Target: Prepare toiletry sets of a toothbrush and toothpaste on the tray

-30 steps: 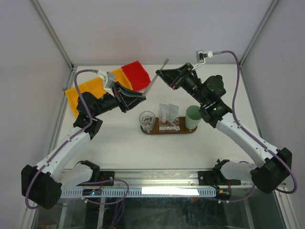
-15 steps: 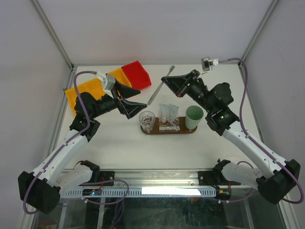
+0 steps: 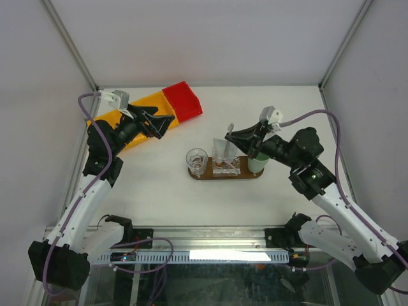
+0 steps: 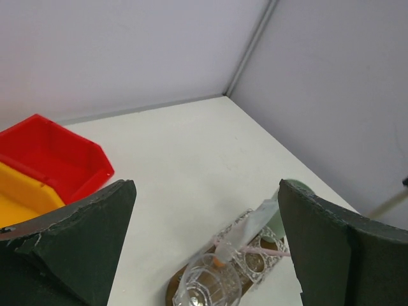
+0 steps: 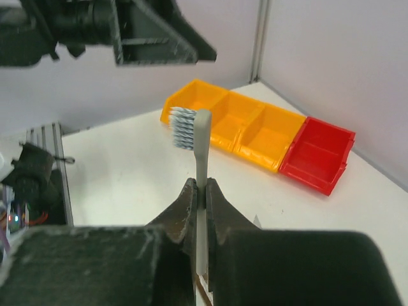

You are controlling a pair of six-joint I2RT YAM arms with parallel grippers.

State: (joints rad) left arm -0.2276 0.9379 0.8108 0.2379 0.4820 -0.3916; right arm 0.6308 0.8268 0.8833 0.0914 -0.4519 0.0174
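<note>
Red bin (image 3: 183, 101), yellow bin (image 3: 150, 103), glass (image 3: 196, 159), probably cup (image 3: 256, 167)

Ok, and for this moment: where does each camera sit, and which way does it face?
Top external: fixed above and behind the bases, looking down on the table; both arms show, left claw open, right claw shut on the toothbrush.
Left wrist: on the left arm, facing the glass and tray between its spread fingers.
Right wrist: on the right arm, facing the yellow bins past its fingers; the left claw shows above.
Shared: both wrist views show the red bin.

Wide-spread left gripper (image 4: 207, 183), glass (image 4: 207, 287) on tray (image 4: 173, 294) — red bin (image 4: 54, 156) at the back
</note>
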